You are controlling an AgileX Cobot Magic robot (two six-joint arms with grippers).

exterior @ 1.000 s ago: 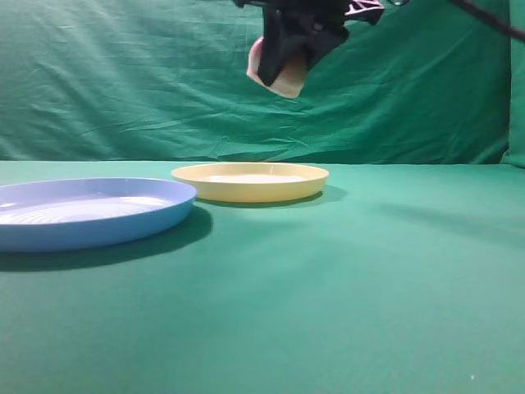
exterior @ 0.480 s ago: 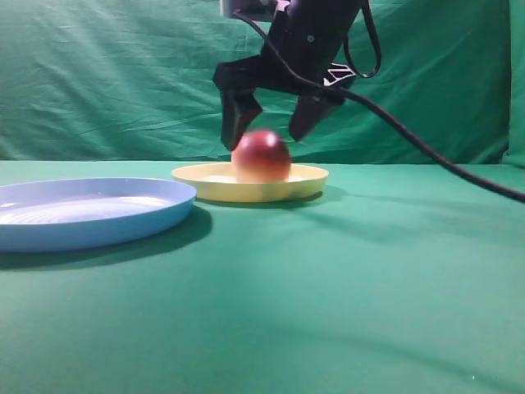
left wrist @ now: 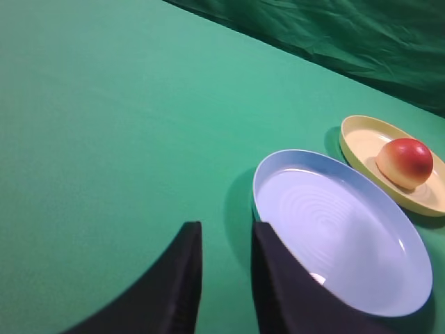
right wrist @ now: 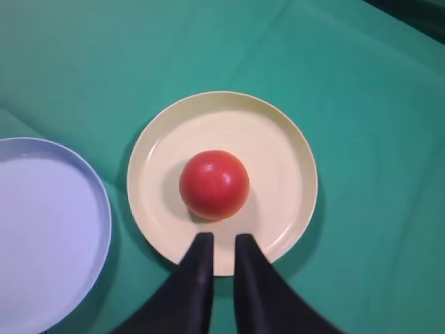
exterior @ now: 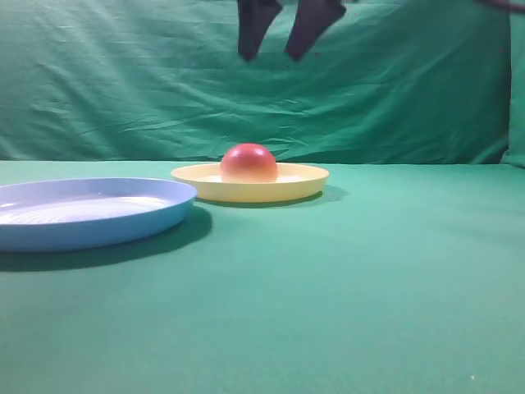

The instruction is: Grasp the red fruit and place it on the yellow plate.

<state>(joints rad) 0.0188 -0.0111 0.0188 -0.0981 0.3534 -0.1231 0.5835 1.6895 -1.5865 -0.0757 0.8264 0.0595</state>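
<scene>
One red fruit (right wrist: 214, 184) is seen resting at the centre of the yellow plate (right wrist: 285, 160), where half a second ago it was just being let go. The right pincer (exterior: 279, 37) has been raised clear at 12 o'clock, empty, its fingers nearly together. The left pincer (left wrist: 226, 240) is nearly closed, empty, beside the blue plate (left wrist: 389, 299).

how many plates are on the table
2: the yellow plate sits near the backdrop with the red fruit resting on it; the light blue plate lies beside it, nearer the left arm. Nothing suggests a hidden one.
</scene>
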